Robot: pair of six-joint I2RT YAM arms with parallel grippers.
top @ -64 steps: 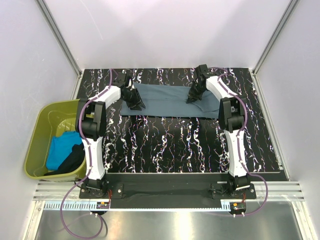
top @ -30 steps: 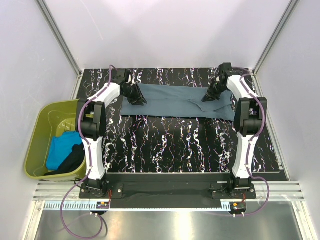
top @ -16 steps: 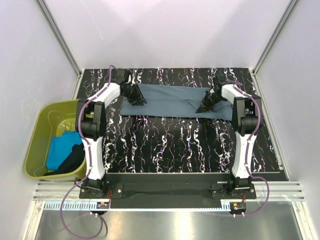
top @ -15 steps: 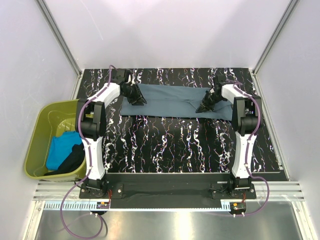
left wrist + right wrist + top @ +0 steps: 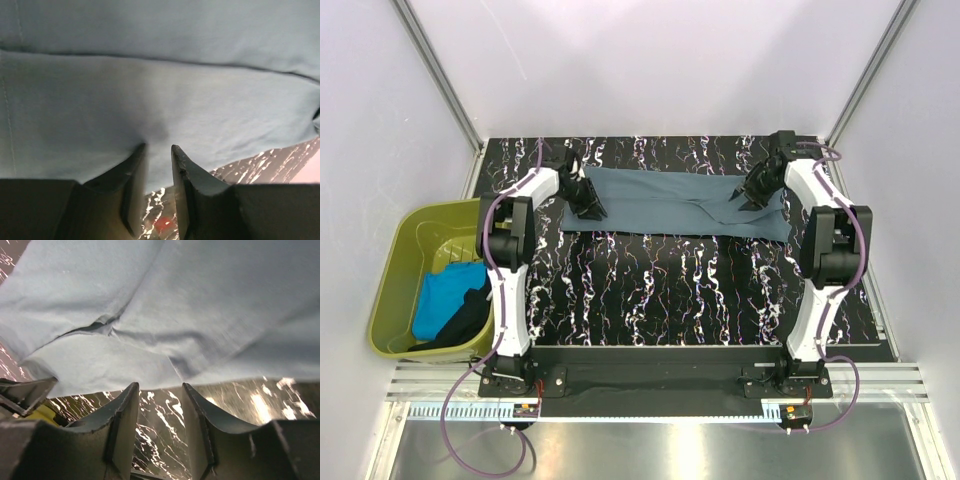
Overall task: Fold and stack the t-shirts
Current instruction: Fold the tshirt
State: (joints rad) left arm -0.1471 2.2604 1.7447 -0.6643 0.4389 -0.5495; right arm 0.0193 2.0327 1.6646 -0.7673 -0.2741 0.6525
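**Item under work.** One slate grey-blue cloth t-shirt (image 5: 660, 203) lies flat as a long band across the far part of the black white-veined surface (image 5: 670, 290). It runs left to right between the two arms. A crease and an overlapping layer show towards its right end.

**Left claw** (image 5: 591, 208). It is positioned at the shirt's left end. In the left wrist view its fingers (image 5: 132, 170) are a little apart, with the near hem running between them and a small pucker in the cloth at the tips. Judgement: it is placed at the hem but not gripping it.

**Right claw** (image 5: 753, 199). It is positioned at the shirt's right end. In the right wrist view its fingers (image 5: 125, 425) are spread, with bare surface between them and the cloth edge just beyond the tips. It is holding nothing. Judgement: it is lined up on the near edge to take a hold, like the left one, so both ends can be lifted together for a fold.

**Container.** An olive-green plastic tub (image 5: 392, 262) stands off the left edge of the surface, well apart from the work. Inside it, a bright turquoise cloth t-shirt (image 5: 438, 300) lies crumpled, with a black cloth t-shirt (image 5: 466, 326) bunched against its near side. Neither is folded.

**Progress.** Judgement: early stage, with no stack begun.
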